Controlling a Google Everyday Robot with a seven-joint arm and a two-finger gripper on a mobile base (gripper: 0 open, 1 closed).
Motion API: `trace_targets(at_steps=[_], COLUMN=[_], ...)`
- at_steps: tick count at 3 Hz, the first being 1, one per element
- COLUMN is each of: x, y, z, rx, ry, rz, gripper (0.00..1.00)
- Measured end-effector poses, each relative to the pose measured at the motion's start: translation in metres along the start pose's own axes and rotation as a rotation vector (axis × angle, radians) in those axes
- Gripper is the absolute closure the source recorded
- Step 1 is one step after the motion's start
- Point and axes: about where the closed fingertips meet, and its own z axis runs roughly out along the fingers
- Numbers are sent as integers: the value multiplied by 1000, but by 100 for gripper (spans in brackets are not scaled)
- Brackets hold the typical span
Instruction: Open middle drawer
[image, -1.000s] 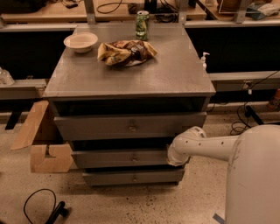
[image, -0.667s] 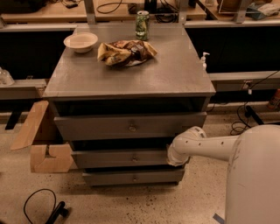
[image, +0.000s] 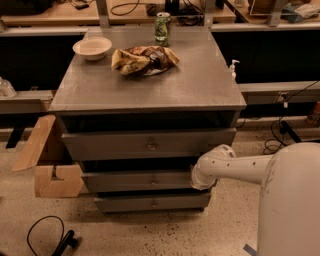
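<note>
Speckled flooring and a dark workbench backdrop framed a grey metal cabinet (image: 145, 90). Against the picture from a second before, nothing appeared to have shifted: arm, drawers and tabletop items sat in the same places. At far left an open brown cardboard box (image: 47, 162) leaned by the cabinet, with a black cable (image: 42, 232) looped on the floor below it. On the matte cabinet top stood a round cream bowl (image: 92, 47), then a crumpled, glossy snack bag (image: 144, 60), then an upright green can (image: 162, 29) at the back edge. Below, three flat grey fronts were stacked. The middle drawer (image: 125, 181), with its small brass knob (image: 154, 181), lay between the taller top drawer (image: 110, 145) and the low bottom drawer (image: 125, 203), seemingly shut. At its right end the gripper (image: 196, 176) sat close against the front, largely hidden behind the smooth white arm (image: 235, 167); whether it was apart or together could not be told.
</note>
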Motion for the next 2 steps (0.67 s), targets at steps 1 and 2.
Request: trace_targets(at_steps=[1, 2], x=[0, 0], y=[0, 0], z=[0, 0], rx=[0, 0], ry=[0, 0], rz=[0, 0], gripper=[86, 62])
